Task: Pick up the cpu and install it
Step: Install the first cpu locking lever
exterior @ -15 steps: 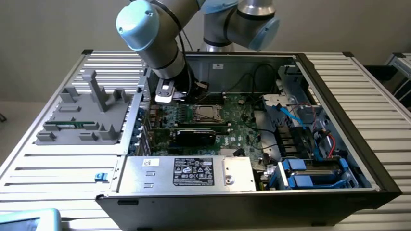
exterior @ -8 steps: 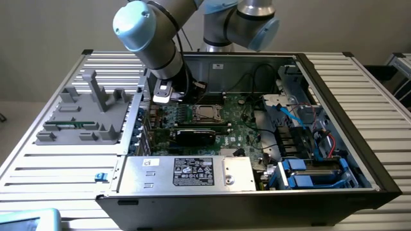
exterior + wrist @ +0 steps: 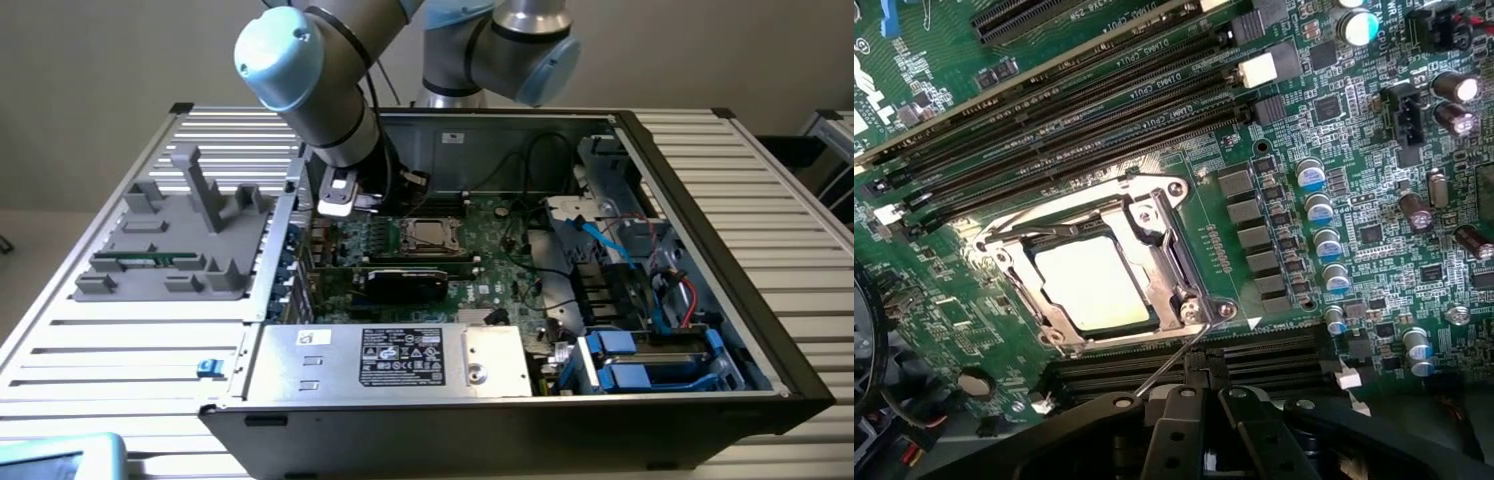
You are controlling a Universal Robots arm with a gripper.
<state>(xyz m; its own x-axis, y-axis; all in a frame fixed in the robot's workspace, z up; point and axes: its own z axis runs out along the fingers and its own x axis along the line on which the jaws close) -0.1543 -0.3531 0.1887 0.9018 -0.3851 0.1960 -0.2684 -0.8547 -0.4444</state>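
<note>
Gripper (image 3: 1199, 425) fingertips are visible at the wrist view's bottom centre, dark against the lower memory slots; jaws pressed together, nothing pinched between them. In the exterior view the gripper (image 3: 350, 205) hangs over the motherboard (image 3: 494, 275) inside the open computer case (image 3: 694, 200), its tips hard to make out against the dark board and cables.

The cpu (image 3: 1094, 285) sits in the socket (image 3: 1154, 235), silver top facing up, metal frame around it; a thin lever wire (image 3: 1169, 365) slants from the socket's corner toward the gripper. In the exterior view the cpu (image 3: 433, 233) is a small pale square just beside the gripper toward the exterior view's right, apart from it.

Empty memory slots (image 3: 1084, 110) run beside the socket, a row of capacitors (image 3: 1319, 215) on its other side. Power supply box (image 3: 387, 360) sits at the case's near edge. Grey parts tray (image 3: 167, 240) stands on the slatted table (image 3: 747, 290), at the exterior view's left of the case.
</note>
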